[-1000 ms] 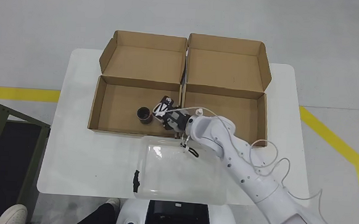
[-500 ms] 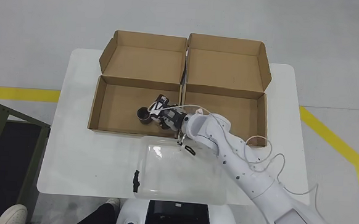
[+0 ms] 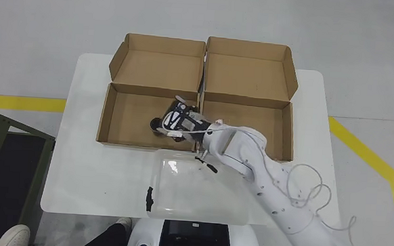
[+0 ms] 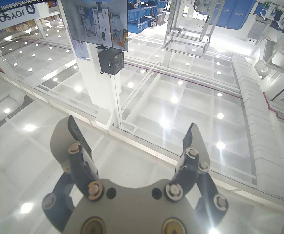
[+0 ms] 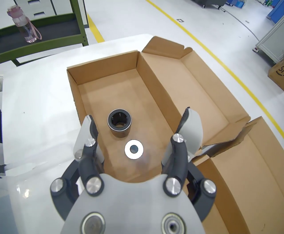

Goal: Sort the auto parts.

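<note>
A dark cylindrical bearing (image 5: 119,123) stands upright on the floor of the left cardboard box (image 5: 93,88), and a flat silver washer (image 5: 133,149) lies beside it. My right gripper (image 5: 138,114) hangs open well above both parts, holding nothing. From the top view, the right gripper (image 3: 177,118) is over the right end of the left box (image 3: 126,122), next to the bearing (image 3: 157,125). My left gripper (image 4: 131,121) points up at the ceiling, open and holding nothing.
A second open cardboard box (image 3: 251,126) adjoins the left box on its right; both have lids folded back. A clear plastic bin (image 3: 199,191) sits at the table's near edge. A green shelf with a pink bottle (image 5: 24,26) stands beyond the table.
My right gripper has moved a little left and farther over the left box, closer to the bearing.
</note>
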Controlling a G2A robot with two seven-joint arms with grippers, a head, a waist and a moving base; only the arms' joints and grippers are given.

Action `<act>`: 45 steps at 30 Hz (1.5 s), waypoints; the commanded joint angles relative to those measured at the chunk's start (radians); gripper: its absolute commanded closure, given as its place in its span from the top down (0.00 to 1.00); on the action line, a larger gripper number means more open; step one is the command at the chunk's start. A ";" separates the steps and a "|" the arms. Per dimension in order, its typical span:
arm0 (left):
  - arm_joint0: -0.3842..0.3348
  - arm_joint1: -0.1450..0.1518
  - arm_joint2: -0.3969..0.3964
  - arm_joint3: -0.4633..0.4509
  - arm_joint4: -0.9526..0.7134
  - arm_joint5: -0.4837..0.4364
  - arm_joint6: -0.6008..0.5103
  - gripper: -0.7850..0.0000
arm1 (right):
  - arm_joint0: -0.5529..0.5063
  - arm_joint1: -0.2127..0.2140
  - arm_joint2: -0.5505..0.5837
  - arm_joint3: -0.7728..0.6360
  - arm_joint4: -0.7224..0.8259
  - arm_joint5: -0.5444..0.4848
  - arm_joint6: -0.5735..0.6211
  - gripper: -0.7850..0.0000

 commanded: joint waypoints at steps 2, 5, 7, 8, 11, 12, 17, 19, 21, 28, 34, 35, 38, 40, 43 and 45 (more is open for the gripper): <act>0.000 0.000 0.000 0.000 0.000 0.000 0.000 1.00 | -0.079 0.019 0.057 -0.087 -0.006 -0.023 -0.013 0.79; 0.000 0.000 0.000 0.000 0.000 0.000 0.000 1.00 | -0.161 0.038 0.118 -0.161 -0.021 -0.046 -0.023 0.87; 0.000 0.000 0.000 0.000 0.000 0.000 0.000 1.00 | -0.214 0.050 0.167 -0.205 -0.028 -0.057 -0.039 0.97; 0.000 0.000 0.000 0.000 0.000 0.000 0.000 1.00 | -0.243 0.056 0.190 -0.231 -0.031 -0.064 -0.050 1.00; 0.000 0.000 0.000 0.000 0.000 0.000 0.000 1.00 | -0.332 0.073 0.264 -0.310 -0.042 -0.077 -0.088 1.00; 0.000 0.000 0.000 0.000 0.000 0.000 0.000 1.00 | -0.361 0.079 0.290 -0.331 -0.044 -0.093 -0.108 1.00; 0.000 0.000 0.000 0.000 0.000 0.000 0.000 1.00 | -0.515 0.104 0.410 -0.409 -0.089 -0.126 -0.200 1.00; 0.000 0.000 0.000 0.000 0.000 0.000 0.000 1.00 | -0.566 0.112 0.452 -0.427 -0.110 -0.142 -0.242 1.00; 0.000 0.000 0.000 0.000 0.000 0.000 0.000 1.00 | -0.616 0.118 0.486 -0.449 -0.127 -0.150 -0.287 1.00; 0.000 0.000 0.000 0.000 0.000 0.000 0.000 1.00 | -0.796 0.134 0.594 -0.498 -0.164 -0.126 -0.459 1.00; 0.000 0.000 0.000 0.000 0.000 0.000 0.000 1.00 | -0.952 0.144 0.709 -0.556 -0.199 -0.078 -0.559 1.00; 0.000 0.000 0.000 0.000 0.000 0.000 0.000 1.00 | -0.979 0.145 0.732 -0.564 -0.196 -0.068 -0.576 1.00; 0.000 0.000 0.000 0.000 0.000 0.000 0.000 1.00 | -1.051 0.147 0.806 -0.575 -0.178 -0.050 -0.628 1.00; 0.000 0.000 0.000 0.000 0.000 0.000 0.000 1.00 | -1.093 0.148 0.846 -0.584 -0.166 -0.040 -0.661 1.00; 0.000 0.000 0.000 0.000 0.000 0.000 0.000 1.00 | -1.145 0.147 0.887 -0.597 -0.157 -0.019 -0.697 1.00; 0.000 0.000 0.000 0.000 0.000 0.000 0.000 1.00 | -1.165 0.147 0.913 -0.599 -0.151 -0.012 -0.715 1.00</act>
